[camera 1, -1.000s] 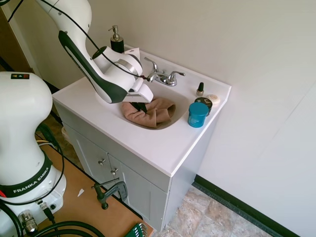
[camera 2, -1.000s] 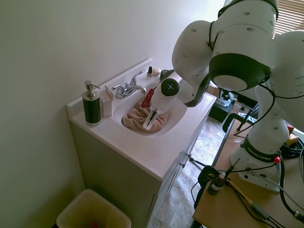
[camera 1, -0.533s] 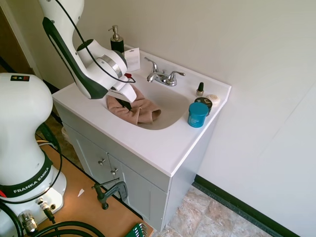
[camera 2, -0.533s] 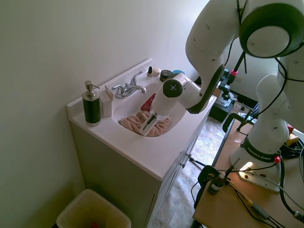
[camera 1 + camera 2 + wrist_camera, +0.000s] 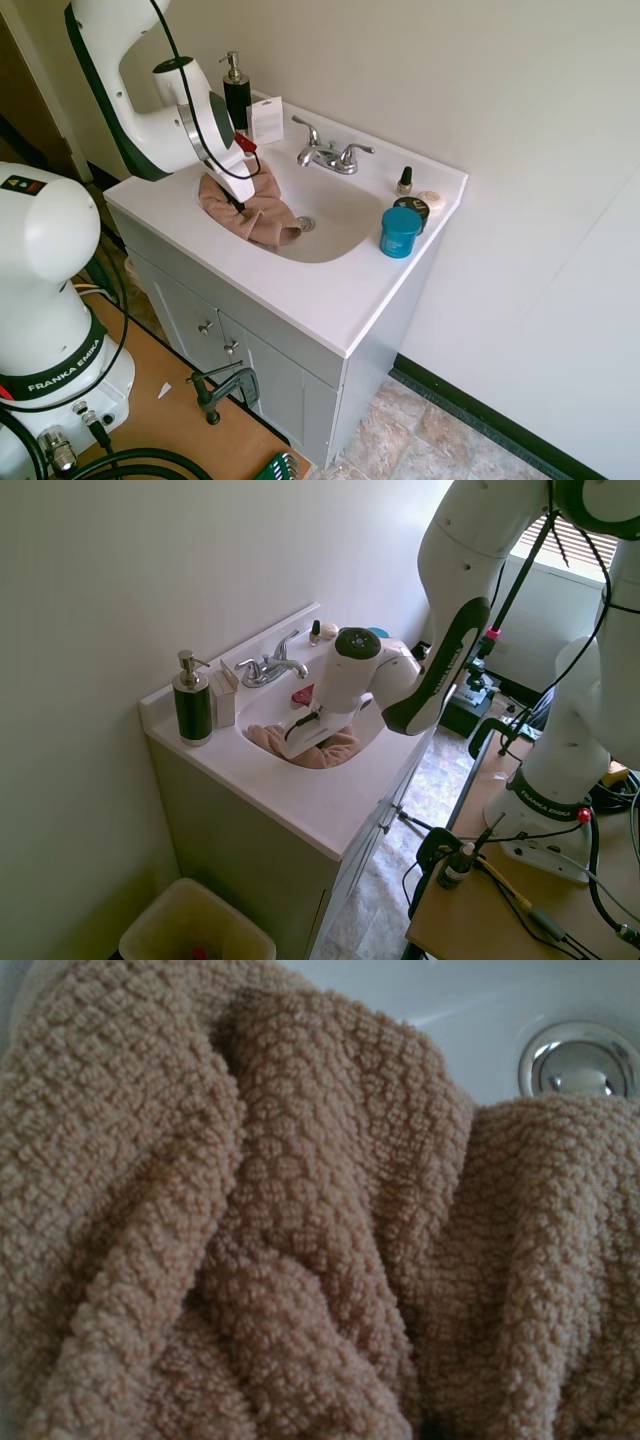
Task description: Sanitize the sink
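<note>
While the hand is gripping the tan towel, wiping the basin risks snagging the faucet

Exterior views: bright, even daylight; soft, faint shadows. Second exterior view: window at upper right blown out, wall at left dimmer, greenish cast. Mild wide-angle bending at frame edges. Glossy sink shows pale sheen, no hard glare. Wrist view: towel weave sharp mid-frame, softer toward lower edge; drain slightly blurred.
</note>
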Available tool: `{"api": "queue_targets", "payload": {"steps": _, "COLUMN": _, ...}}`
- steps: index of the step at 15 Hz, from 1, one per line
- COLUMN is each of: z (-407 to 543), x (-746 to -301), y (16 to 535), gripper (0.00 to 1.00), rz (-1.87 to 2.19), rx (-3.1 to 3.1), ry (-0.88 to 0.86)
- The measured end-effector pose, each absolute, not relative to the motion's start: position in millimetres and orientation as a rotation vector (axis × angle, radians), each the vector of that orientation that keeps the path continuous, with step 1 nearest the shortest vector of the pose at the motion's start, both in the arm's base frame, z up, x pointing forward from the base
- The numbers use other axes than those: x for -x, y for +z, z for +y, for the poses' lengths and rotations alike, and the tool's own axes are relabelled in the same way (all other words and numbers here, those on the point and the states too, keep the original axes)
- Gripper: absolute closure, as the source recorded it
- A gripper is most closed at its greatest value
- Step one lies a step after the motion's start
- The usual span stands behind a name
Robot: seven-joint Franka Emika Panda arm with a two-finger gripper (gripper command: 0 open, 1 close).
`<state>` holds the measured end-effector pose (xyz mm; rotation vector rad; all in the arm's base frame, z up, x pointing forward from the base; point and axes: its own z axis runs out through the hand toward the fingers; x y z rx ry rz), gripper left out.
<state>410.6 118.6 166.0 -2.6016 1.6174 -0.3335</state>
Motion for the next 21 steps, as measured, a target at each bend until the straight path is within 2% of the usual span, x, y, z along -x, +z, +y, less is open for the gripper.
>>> {"api": "queue_targets", "payload": {"steps": 4, "z": 124, "x": -398, "y": 189, "gripper": 1.0, "rz": 1.669, "rx": 2.452, "ry": -0.232}}
{"api": "queue_targets", "payload": {"steps": 9, "z": 163, "x": -387, "y": 240, "gripper": 1.0, "rz": 1.643, "rx": 2.326, "ry": -0.213}}
{"api": "queue_targets", "payload": {"steps": 11, "z": 210, "x": -361, "y": 258, "gripper": 1.0, "rz": 1.55, "rx": 2.379, "ry": -0.129}}
{"api": "queue_targets", "payload": {"steps": 12, "z": 228, "x": -346, "y": 262, "gripper": 0.0, "rz": 1.494, "rx": 2.42, "ry": -0.067}}
{"api": "queue_targets", "payload": {"steps": 14, "z": 231, "x": -334, "y": 277, "gripper": 0.0, "rz": 1.358, "rx": 2.524, "ry": 0.05}}
{"api": "queue_targets", "payload": {"steps": 17, "z": 198, "x": -340, "y": 295, "gripper": 0.0, "rz": 1.155, "rx": 2.639, "ry": 0.17}}
{"api": "queue_targets", "payload": {"steps": 21, "z": 175, "x": -348, "y": 299, "gripper": 0.0, "rz": 1.121, "rx": 2.659, "ry": 0.186}}
